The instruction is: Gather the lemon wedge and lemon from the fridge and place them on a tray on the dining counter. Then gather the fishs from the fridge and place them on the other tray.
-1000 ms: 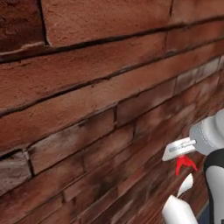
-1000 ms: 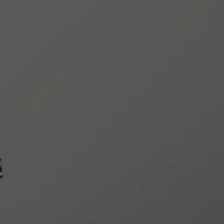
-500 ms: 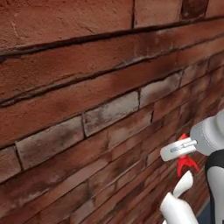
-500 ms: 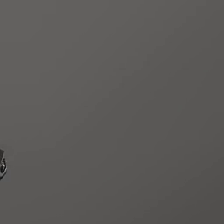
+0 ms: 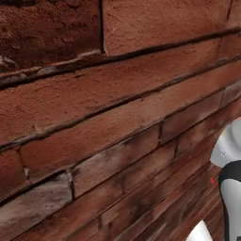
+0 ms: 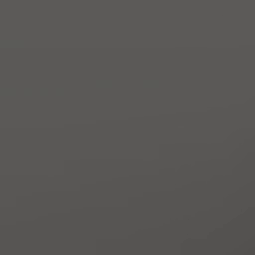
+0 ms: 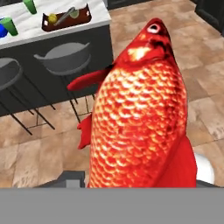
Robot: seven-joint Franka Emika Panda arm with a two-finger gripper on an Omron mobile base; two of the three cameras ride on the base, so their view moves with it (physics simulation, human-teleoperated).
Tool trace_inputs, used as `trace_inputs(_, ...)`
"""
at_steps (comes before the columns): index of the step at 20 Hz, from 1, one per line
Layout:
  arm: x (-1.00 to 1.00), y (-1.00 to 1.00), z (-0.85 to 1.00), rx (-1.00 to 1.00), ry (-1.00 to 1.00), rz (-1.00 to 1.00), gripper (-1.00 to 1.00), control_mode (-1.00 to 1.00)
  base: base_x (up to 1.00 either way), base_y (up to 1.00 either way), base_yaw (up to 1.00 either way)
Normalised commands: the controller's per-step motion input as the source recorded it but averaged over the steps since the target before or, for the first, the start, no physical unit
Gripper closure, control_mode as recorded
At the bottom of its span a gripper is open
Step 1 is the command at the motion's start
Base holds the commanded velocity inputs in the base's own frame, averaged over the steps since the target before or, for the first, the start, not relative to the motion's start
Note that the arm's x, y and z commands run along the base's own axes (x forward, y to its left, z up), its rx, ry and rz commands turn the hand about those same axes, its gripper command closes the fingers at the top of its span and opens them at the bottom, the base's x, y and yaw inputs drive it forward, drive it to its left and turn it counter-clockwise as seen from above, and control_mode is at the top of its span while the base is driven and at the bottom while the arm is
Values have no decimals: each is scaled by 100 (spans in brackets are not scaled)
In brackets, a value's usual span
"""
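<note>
You've got a fish (image 7: pixel 140 118) right in front of the hand camera, head up toward twelve o'clock, tail end dropping out of sight at six, so it looks carried, though the fingertips are hidden and I can't tell how the hand stands on it. Judge it slick and tapered: scales glossy, body rounded, likely light but keen to slide, so the thick mid-body is your safest hold, not the thin fins. Up at eleven o'clock sits the bench (image 7: pixel 52 27) with the reddish-brown tray (image 7: pixel 65 19), a lemon (image 7: pixel 52 18) already in it. No brands, labels or writing readable anywhere, brick wall (image 5: pixel 94 117) included.
</note>
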Motion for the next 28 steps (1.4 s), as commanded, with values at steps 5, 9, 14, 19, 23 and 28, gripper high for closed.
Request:
trace_inputs(5, 0, 0, 0, 0, 0, 0, 100, 100, 0, 100, 19)
trace_inputs(9, 0, 0, 0, 0, 0, 0, 100, 100, 0, 100, 22)
trace_inputs(14, 0, 0, 0, 0, 0, 0, 100, 100, 17, 96, 27)
trace_inputs(19, 0, 0, 0, 0, 0, 0, 100, 100, 51, 64, 30)
trace_inputs(23, 0, 0, 0, 0, 0, 0, 100, 100, 56, 38, 30)
trace_inputs(28, 0, 0, 0, 0, 0, 0, 100, 100, 43, 48, 28)
